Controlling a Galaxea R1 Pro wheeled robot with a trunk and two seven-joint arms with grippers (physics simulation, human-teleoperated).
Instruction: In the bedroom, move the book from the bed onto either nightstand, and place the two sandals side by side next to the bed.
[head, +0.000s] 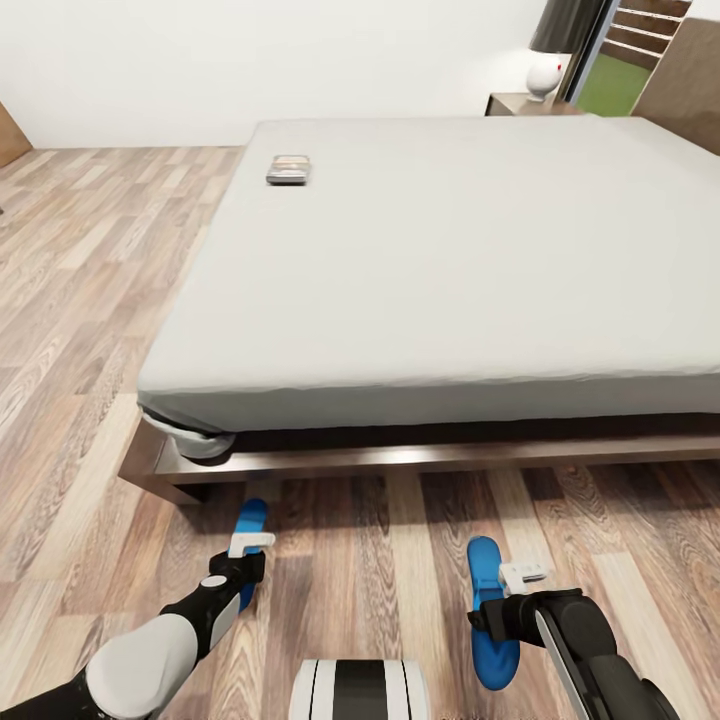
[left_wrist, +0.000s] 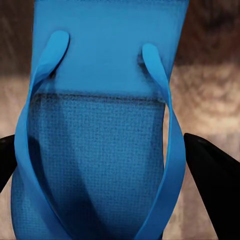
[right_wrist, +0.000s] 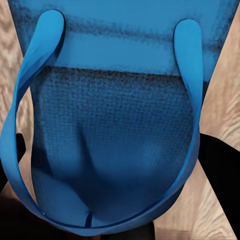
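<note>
Both grippers straddle sandals beside bed: left gripper w/ left sandal, right gripper w/ right sandal; both held above the floor. Light, floppy; best pinched across sole edges.

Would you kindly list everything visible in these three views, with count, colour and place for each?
Bright blue flat sandals: two, held above the floor before the bed's foot; one at the left gripper, one at the right gripper.
Small thin paperback book: one, pale grey-beige cover, on the mattress near its far left corner.
Large low bed: one, pale grey-white mattress, dark brown frame, centre.
Dark brown nightstand: one, beyond the bed's far right.
White-based lamp with a dark shade: one, on that nightstand.
Wood-plank floor: brown, around the bed.
Left gripper: black fingers either side of a sandal.
Right gripper: black fingers flanking the other sandal.
</note>
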